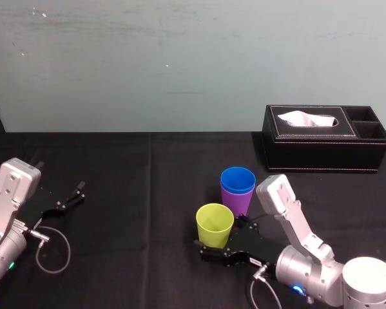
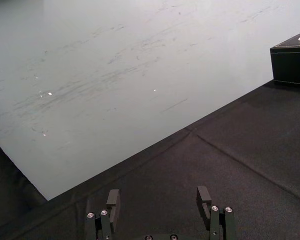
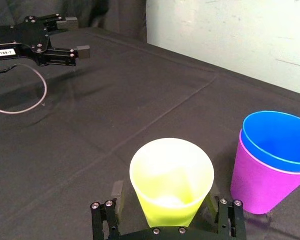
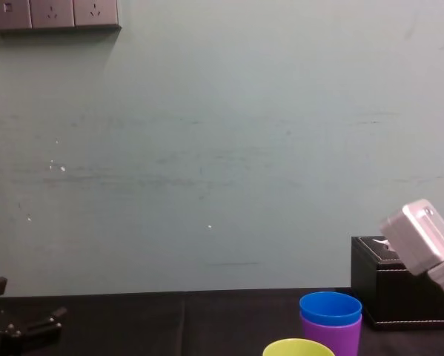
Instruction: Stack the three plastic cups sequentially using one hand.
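The right hand (image 3: 166, 192) straddles the smooth yellow-green cup (image 3: 171, 175), jaws apart. The blue cup (image 3: 277, 137) nests in the purple cup (image 3: 260, 182), its lower part hidden. The left hand (image 2: 158, 195) rests far left, fingers spread.

On the worktop (image 1: 147, 167), a lone cup (image 1: 214, 222) stands nearest the robot, right of centre, between the spread jaws of the right claw (image 1: 218, 237), which reaches in from the right. Just behind it and slightly to the right, close but apart, stands an outer cup (image 1: 236, 203) with an inner cup (image 1: 238, 179) nested in it. A tissue box (image 1: 325, 138) sits farther back on the right, by the wall. The left claw (image 1: 77, 193) lies well apart at the worktop's left, jaws parted.
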You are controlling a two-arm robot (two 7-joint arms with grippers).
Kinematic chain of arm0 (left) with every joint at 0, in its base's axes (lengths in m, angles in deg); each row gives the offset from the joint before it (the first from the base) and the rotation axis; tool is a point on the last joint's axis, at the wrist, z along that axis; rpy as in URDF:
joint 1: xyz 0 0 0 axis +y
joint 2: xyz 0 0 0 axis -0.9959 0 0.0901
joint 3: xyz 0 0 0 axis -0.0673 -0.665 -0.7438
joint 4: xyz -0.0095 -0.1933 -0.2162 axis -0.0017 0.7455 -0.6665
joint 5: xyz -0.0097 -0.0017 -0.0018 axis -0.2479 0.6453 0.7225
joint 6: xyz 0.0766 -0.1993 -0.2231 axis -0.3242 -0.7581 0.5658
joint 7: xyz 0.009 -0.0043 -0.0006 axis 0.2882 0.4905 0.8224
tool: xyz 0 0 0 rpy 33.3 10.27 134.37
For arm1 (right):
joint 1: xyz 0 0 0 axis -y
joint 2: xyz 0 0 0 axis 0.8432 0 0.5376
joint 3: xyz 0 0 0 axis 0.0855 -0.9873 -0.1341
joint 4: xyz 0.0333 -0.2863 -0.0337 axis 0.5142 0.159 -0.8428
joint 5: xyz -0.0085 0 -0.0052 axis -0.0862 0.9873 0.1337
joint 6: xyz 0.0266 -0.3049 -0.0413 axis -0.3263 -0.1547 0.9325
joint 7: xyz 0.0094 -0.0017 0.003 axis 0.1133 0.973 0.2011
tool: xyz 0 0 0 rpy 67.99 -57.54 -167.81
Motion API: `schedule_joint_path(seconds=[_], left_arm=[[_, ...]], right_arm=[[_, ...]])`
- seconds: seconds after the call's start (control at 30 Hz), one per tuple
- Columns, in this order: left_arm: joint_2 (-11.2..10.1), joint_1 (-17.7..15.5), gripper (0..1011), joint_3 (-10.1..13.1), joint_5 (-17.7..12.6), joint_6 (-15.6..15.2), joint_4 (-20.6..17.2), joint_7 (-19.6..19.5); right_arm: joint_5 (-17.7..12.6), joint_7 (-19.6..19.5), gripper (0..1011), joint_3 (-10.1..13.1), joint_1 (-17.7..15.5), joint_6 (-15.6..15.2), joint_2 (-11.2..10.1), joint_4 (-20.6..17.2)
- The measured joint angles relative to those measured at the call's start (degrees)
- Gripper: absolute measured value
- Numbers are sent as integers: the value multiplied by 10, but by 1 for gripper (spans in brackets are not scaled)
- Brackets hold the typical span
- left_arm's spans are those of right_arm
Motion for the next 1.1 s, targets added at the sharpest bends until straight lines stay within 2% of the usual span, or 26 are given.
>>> schedule_joint_path(seconds=[1.1], left_arm=[[0, 0, 1000, 0, 0, 0, 0, 0]], right_arm=[[17, -5, 1003, -2, 17, 2, 24, 32]])
